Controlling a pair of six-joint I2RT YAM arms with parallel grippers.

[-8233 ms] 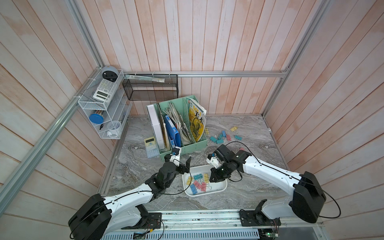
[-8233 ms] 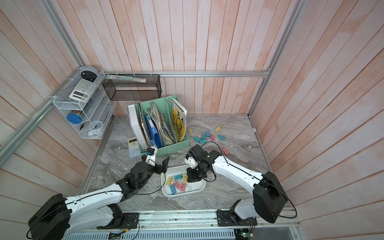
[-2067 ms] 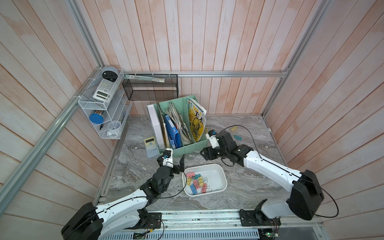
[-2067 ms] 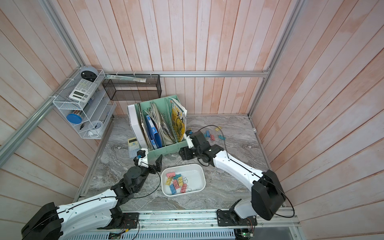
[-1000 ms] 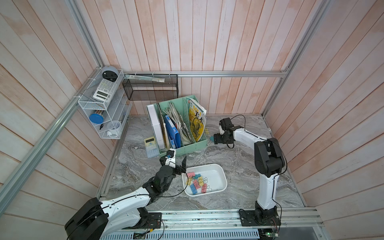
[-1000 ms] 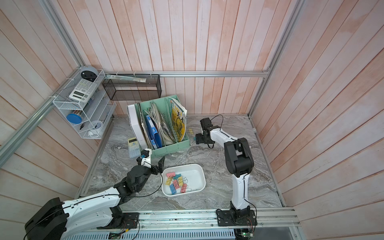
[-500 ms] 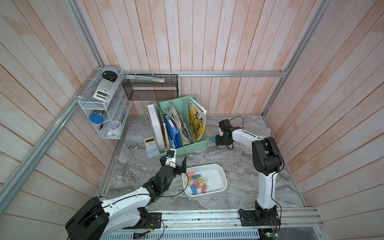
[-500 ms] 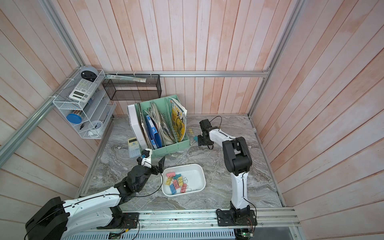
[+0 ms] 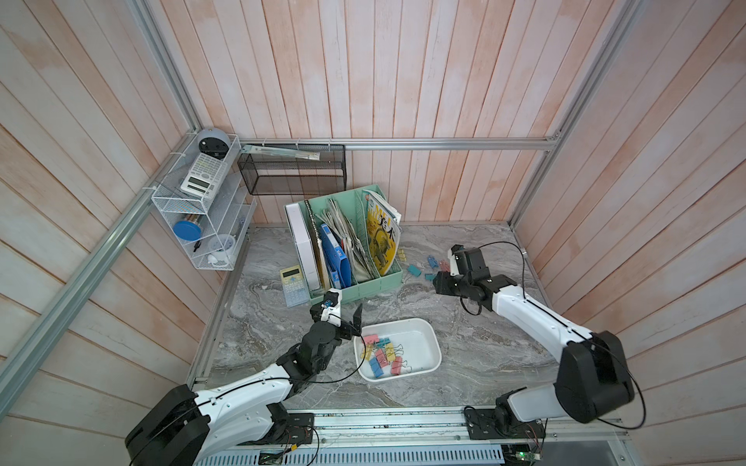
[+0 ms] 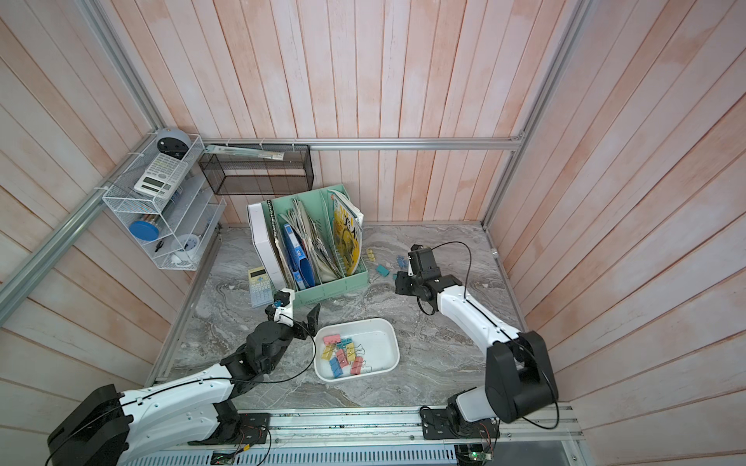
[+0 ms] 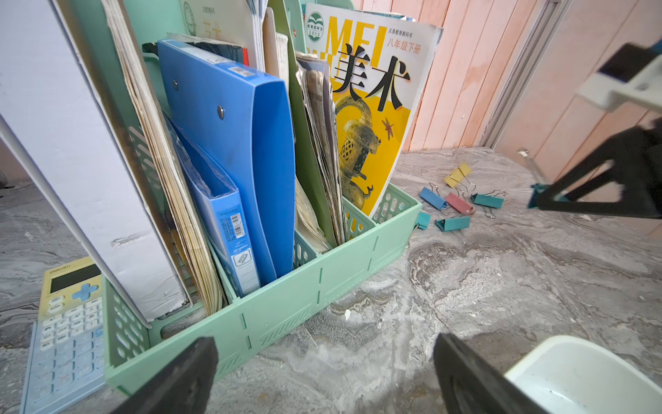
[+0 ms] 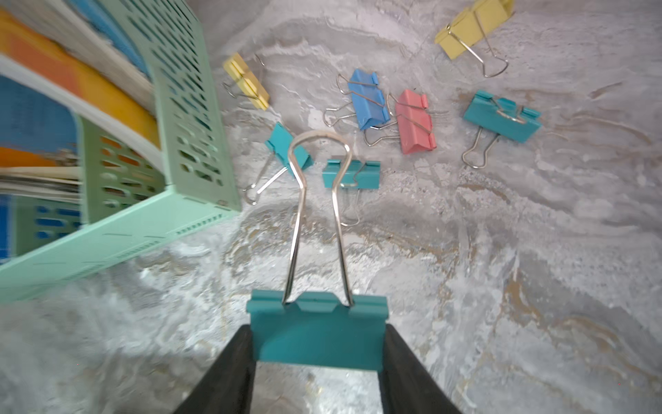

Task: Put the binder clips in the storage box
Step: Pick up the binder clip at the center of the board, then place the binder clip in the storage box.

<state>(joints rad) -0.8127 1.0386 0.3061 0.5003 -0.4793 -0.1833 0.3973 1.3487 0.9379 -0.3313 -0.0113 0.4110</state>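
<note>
Right pincer [image 9: 441, 283] hangs low over the desk [image 9: 484, 347] in a top view, at the edge of the loose binder clips [image 9: 422, 269] strewn off the corner of the mint file organizer [image 9: 363, 284]; from up there its tips are too small to show a hold. The storage box [image 9: 397, 322] lies nearer the robot, well apart from that scatter, with a heap of clips in the half toward the left arm, so every clip has to be carried across. The left pincer [image 9: 340, 318] hovers spread wide just beside the box's rim, likely parked clear of the other arm's route.

From the left wrist, those spread fingers [image 11: 186, 372] frame only bare desk before the organizer, with a corner of the box to one side: nothing held. This view alone catches the right pincer side-on, a sliver of teal at its tip.

From the right wrist the matter is settled: the fingers pinch a teal clip [image 12: 317, 322] across the ends of its body, wire handle pointing ahead, probably because the body is stiff while the wires swing. Seven more clips lie on the desk beyond it.
</note>
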